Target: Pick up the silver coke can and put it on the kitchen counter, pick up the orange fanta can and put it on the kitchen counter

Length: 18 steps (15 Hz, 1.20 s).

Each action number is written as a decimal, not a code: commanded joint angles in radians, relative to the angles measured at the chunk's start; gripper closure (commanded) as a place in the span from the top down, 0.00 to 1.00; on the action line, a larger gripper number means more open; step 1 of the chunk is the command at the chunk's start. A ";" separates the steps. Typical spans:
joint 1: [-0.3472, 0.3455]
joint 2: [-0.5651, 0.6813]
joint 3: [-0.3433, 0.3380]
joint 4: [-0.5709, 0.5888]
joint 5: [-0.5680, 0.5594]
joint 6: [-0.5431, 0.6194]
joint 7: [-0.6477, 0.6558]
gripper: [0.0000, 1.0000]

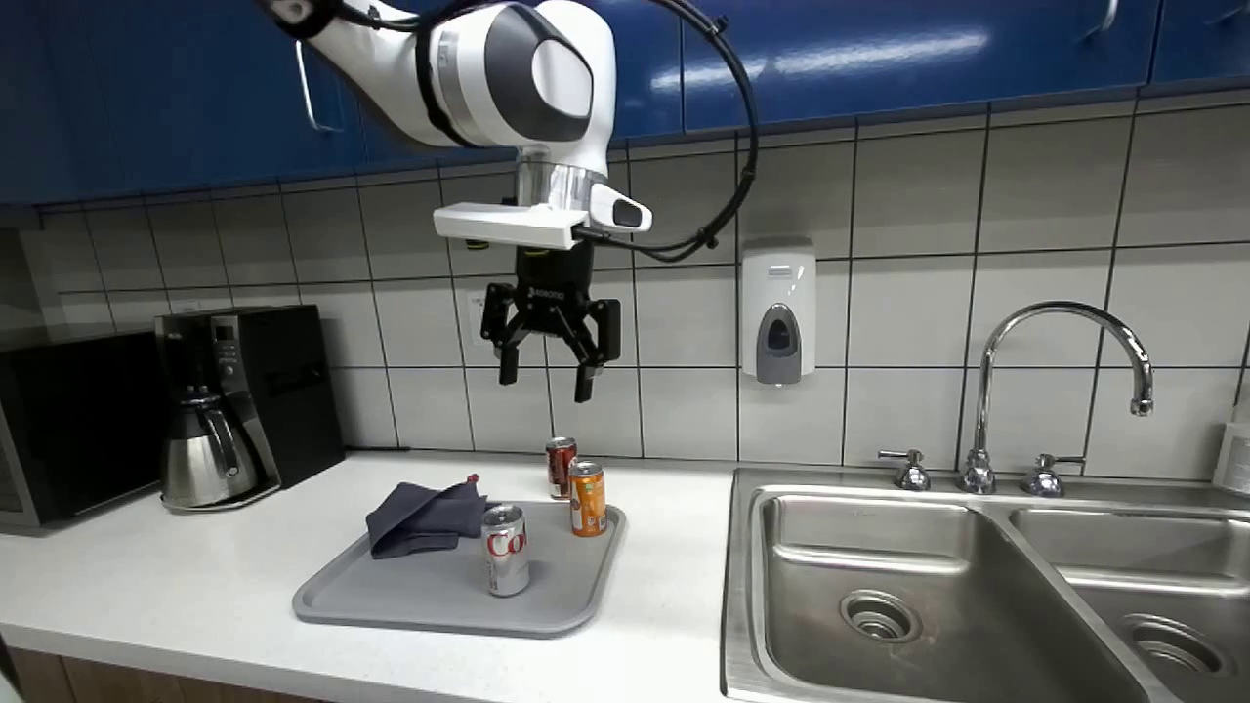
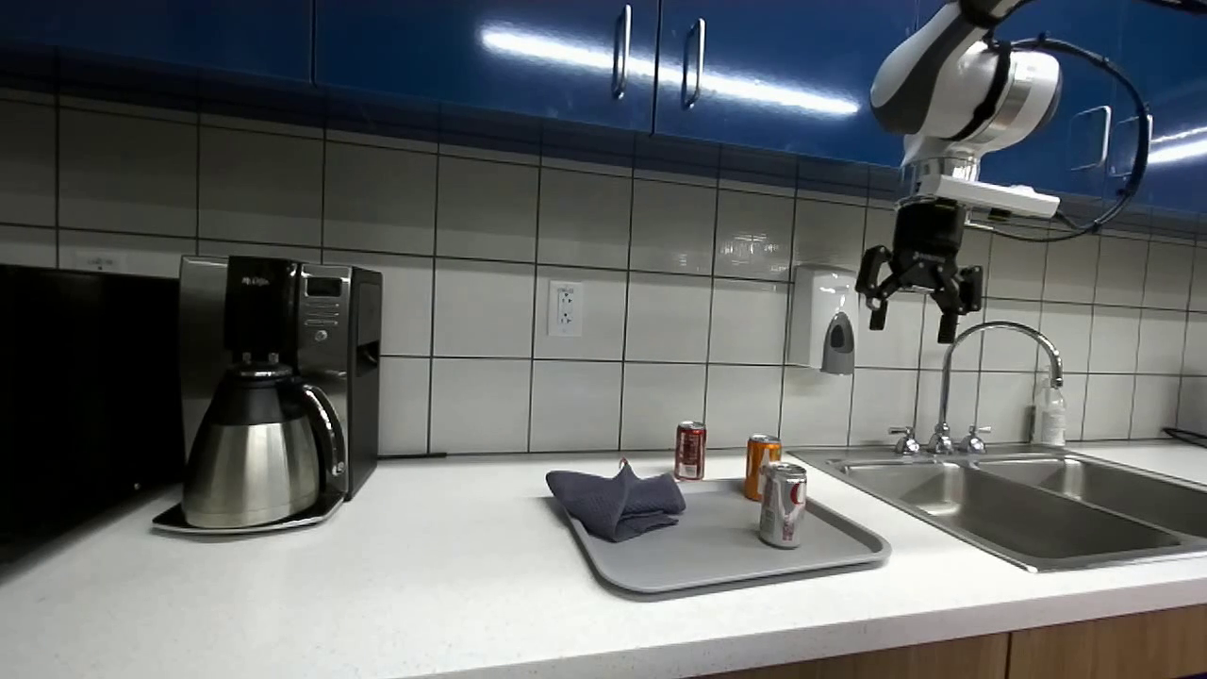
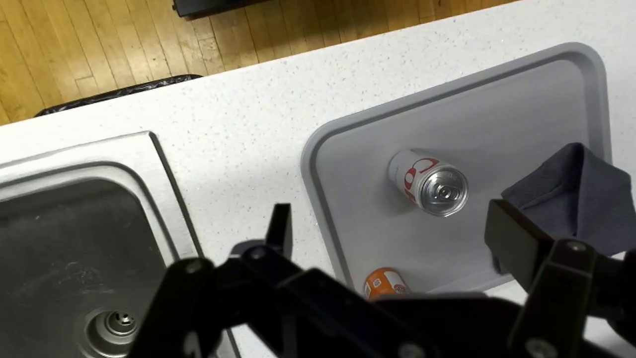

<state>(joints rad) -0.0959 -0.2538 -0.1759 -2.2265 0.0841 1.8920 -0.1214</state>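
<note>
**My jaws wide over the kitchen counter [image 1: 674, 576]**

In an exterior view, a coffee maker [image 1: 259, 400] stands at ten o'clock from the silver Coke can [image 1: 506, 555]. Nearer, also at ten, a dark grey cloth [image 1: 427, 522] lies on the grey tray [image 1: 420, 591], where that can stands upright. At twelve I hang my gripper [image 1: 546, 376], fingers well apart. A red can [image 1: 560, 467] stands at one, the orange Fanta can [image 1: 588, 503] on the tray at two, the steel double sink [image 1: 742, 576] at three.
</note>
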 commanded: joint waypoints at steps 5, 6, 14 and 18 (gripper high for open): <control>0.029 0.043 0.067 -0.077 -0.015 0.156 0.016 1.00; 0.034 0.050 0.076 -0.093 -0.018 0.184 0.021 1.00; 0.068 0.153 0.129 -0.149 -0.045 0.372 0.052 1.00; 0.074 0.214 0.142 -0.131 -0.082 0.446 0.093 1.00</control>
<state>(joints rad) -0.0225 -0.0767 -0.0508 -2.3738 0.0454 2.2943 -0.0857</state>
